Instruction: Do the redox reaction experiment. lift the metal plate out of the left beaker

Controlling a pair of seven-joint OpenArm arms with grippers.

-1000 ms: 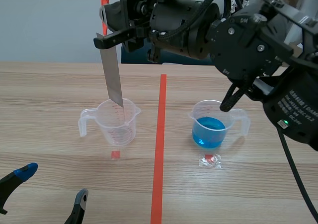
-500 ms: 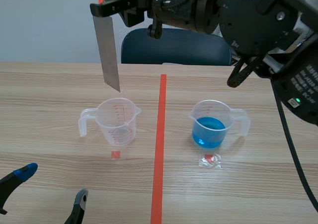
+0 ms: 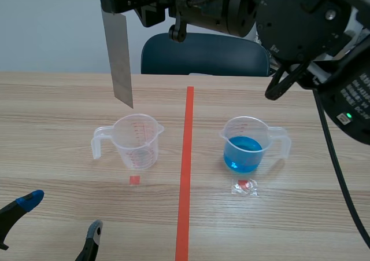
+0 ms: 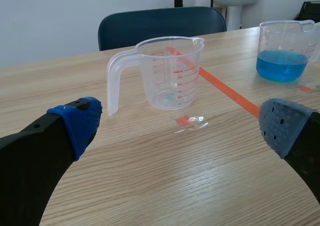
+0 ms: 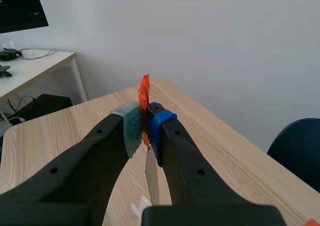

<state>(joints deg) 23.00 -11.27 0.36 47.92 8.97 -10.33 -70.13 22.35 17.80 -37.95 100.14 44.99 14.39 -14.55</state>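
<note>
right claw [image 3: 119, 2] is up high over the far left of the tabletop [image 3: 52, 99], clamped on the top end of the plate [image 3: 118, 58]. the plate hangs straight down, slightly tilted, fully out of the left beaker [image 3: 136, 146], its lower corner just above the rim and not touching. in the right wrist view the right claw [image 5: 145, 125] has both pads pressed against the plate [image 5: 151, 181], with an orange tag [image 5: 144, 93] sticking up between them at the plate's top. the left beaker is clear plastic with red scale marks, upright, handle pointing away from the tape line [image 3: 186, 157]; it looks empty. the right beaker [image 3: 248, 145] stands upright on the other side of the tape line, well apart, with blue liquid [image 3: 243, 154] in its lower half. a small plastic scrap [image 3: 244, 187] with a red mark lies on the tabletop just in front of the right beaker. left claw [image 3: 62, 214] is low at the near left edge, fingers apart, holding nothing. in the left wrist view the left claw [image 4: 181, 125] has the left beaker [image 4: 172, 73] ahead of it and the right beaker [image 4: 285, 50] further off to the side. a dark blue chair [image 3: 202, 52] sits behind the tabletop.
</note>
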